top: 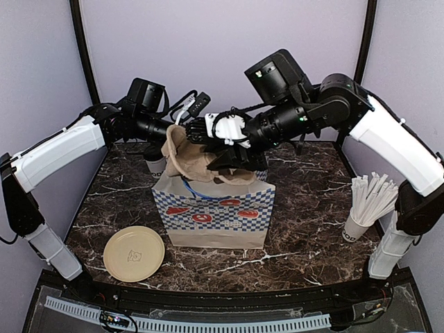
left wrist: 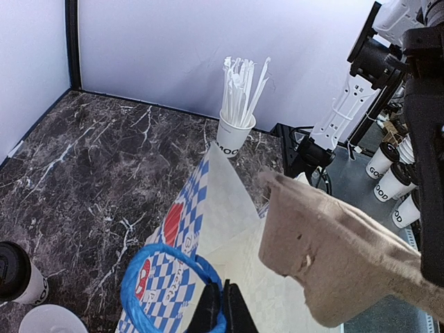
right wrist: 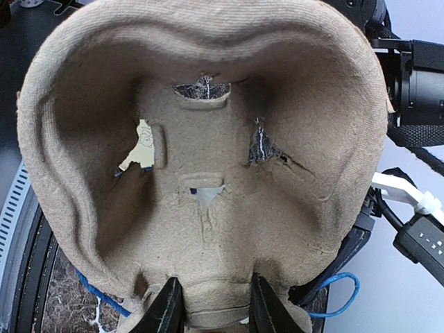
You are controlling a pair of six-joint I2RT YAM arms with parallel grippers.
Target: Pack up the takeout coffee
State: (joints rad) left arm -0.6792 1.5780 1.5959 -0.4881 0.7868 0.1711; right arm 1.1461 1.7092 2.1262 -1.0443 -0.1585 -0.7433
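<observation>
From above, the lidded coffee cup (top: 155,165) stands behind the paper bag (top: 215,215) and is mostly visible. Both arms reach in over the bag's mouth, where a cardboard cup tray (top: 186,154) hangs tilted.

In the left wrist view, the left gripper (left wrist: 222,312) is closed on the bag's blue handle (left wrist: 161,250). The cup stands upright, cut off by the frame edge.

In the right wrist view, the right gripper (right wrist: 211,306) pinches the tray's narrow middle, and the tray fills the view.

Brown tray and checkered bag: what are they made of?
The brown tray looks like moulded paper pulp: matte, rough and fibrous, with ragged edges at its holes. The checkered bag seems to be thin matte paper, creased, with printed blue-and-white checks.
</observation>
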